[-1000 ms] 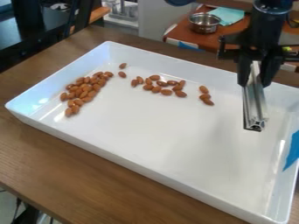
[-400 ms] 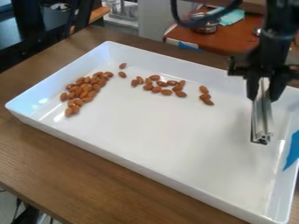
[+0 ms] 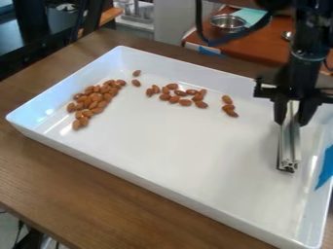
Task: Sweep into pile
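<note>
While wooden table [image 3: 98, 194] bears white tray [image 3: 175, 151], metal bowl [image 3: 226, 23] sits beyond

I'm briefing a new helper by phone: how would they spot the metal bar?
Find the big white tray on the wooden table. At its right side, the black gripper comes down from above. The bar hangs from it: long, straight and silver, unlike the small brown almonds farther left.
</note>
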`<state>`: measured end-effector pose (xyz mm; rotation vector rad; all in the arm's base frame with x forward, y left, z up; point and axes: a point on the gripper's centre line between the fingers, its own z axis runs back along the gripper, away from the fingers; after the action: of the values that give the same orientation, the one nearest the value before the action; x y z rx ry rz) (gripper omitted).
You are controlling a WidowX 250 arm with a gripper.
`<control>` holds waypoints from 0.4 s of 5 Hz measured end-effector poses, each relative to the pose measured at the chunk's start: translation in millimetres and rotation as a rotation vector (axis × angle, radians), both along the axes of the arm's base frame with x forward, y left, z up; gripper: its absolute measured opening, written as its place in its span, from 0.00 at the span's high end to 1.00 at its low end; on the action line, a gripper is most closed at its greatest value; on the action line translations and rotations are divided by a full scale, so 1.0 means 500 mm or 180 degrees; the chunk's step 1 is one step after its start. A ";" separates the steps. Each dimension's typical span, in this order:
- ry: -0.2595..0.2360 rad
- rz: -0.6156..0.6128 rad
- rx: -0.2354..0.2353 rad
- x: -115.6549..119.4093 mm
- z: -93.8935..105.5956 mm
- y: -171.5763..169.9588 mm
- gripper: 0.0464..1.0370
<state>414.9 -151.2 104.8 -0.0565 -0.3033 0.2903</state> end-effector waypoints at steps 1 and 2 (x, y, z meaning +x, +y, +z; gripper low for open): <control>0.0009 -0.0023 -0.0013 0.000 -0.001 -0.002 0.71; 0.0008 -0.0020 -0.0024 0.000 -0.001 -0.003 0.71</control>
<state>414.8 -152.7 104.5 -0.0645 -0.2996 0.2851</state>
